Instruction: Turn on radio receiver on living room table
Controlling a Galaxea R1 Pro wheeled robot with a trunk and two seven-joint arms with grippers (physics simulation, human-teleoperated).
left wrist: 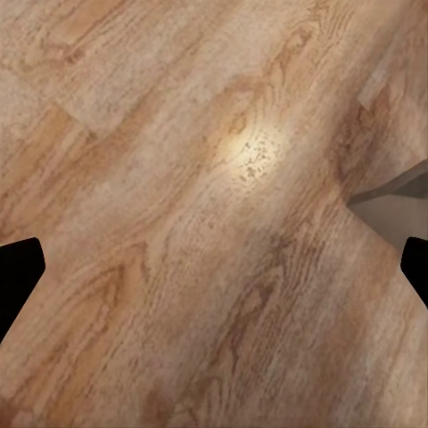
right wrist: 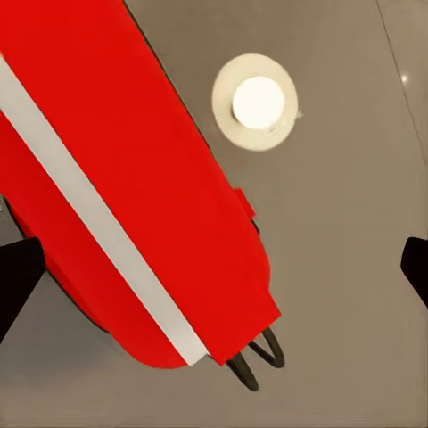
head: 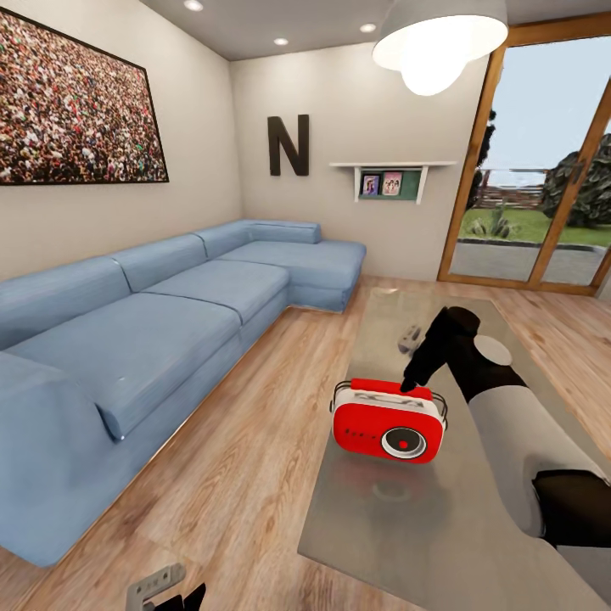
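Observation:
The red radio receiver (head: pixel 388 421) stands upright near the left front part of the low glossy table (head: pixel 475 526), its round dark dial facing me. My right gripper (head: pixel 416 383) reaches down from the right and its tip is at the radio's top rear edge; I cannot tell whether it touches. In the right wrist view the radio (right wrist: pixel 134 178) with its white trim lies close below the right gripper (right wrist: pixel 216 272), whose black fingertips (right wrist: pixel 18 276) are spread wide: open, holding nothing. My left gripper (head: pixel 182 599) hangs low over the wood floor, open (left wrist: pixel 214 272).
A long blue L-shaped sofa (head: pixel 161 322) runs along the left wall. The small grey piece behind the radio is part of my right gripper. The white pendant lamp (head: pixel 437 38) hangs above, and its reflection (right wrist: pixel 259 102) shows on the tabletop. Glass doors (head: pixel 543 170) stand at the right.

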